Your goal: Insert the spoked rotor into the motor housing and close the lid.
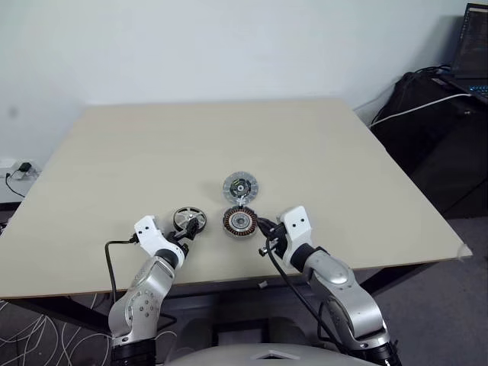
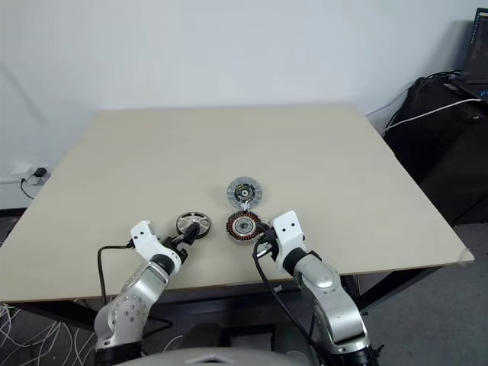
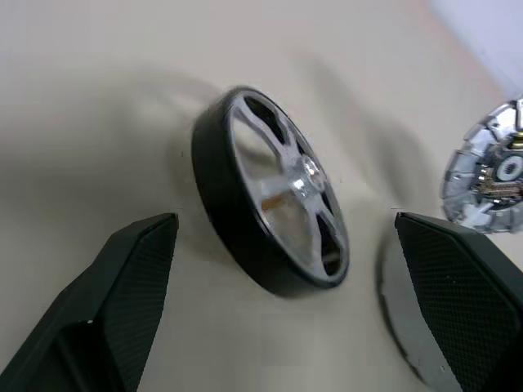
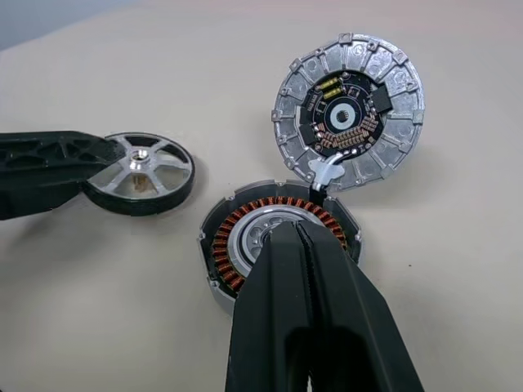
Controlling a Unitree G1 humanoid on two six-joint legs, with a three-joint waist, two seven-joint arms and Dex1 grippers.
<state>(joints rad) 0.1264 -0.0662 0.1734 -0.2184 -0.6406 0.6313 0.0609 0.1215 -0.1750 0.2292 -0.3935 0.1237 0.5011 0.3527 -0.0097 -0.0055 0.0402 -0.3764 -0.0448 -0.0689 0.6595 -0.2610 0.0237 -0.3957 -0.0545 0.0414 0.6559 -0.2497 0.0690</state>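
The spoked rotor (image 1: 189, 219), a dark rim with shiny silver spokes, lies flat on the table near the front edge. My left gripper (image 1: 193, 228) is open, and its fingers (image 3: 135, 278) stand to either side of the rotor (image 3: 274, 216) without touching it. Right of the rotor sits the motor housing (image 1: 239, 221) with its copper windings. Just behind the housing lies the lid (image 1: 240, 186), dark and green parts facing up, and a short white wire joins the two. My right gripper (image 4: 296, 227) is shut and empty, its tips at the near rim of the housing (image 4: 245, 237).
The beige table (image 1: 229, 137) has its front edge close under both arms. Black bags (image 1: 427, 114) and a laptop (image 1: 474, 46) stand off the table's right side. Cables and a wall plug (image 1: 19, 171) lie at the left.
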